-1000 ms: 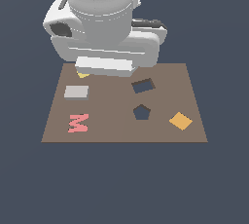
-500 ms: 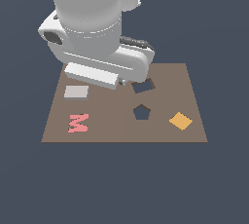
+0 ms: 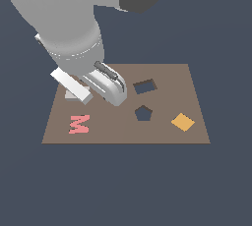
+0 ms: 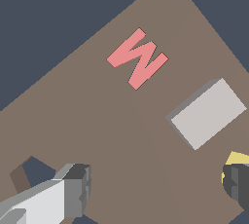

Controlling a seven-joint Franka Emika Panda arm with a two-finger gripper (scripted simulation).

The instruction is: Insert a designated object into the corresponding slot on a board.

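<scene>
Reaching for the grey block

My hand [image 4: 155,189] hangs with fingers spread and empty just above the grey block [image 4: 208,113], which lies flat on the board [image 4: 97,121] near the pink M [image 4: 138,58]. Descending off-centre, I could nudge it askew, away from the slot [image 3: 144,86].

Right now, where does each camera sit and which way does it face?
Exterior view: off the arm, raised, looking down at the board; the arm's bulk covers most of the grey block.
Wrist view: on the wrist, looking down at the board; both fingertips of the end effector show, spread apart.
Shared: pink M, grey block, board.
</scene>
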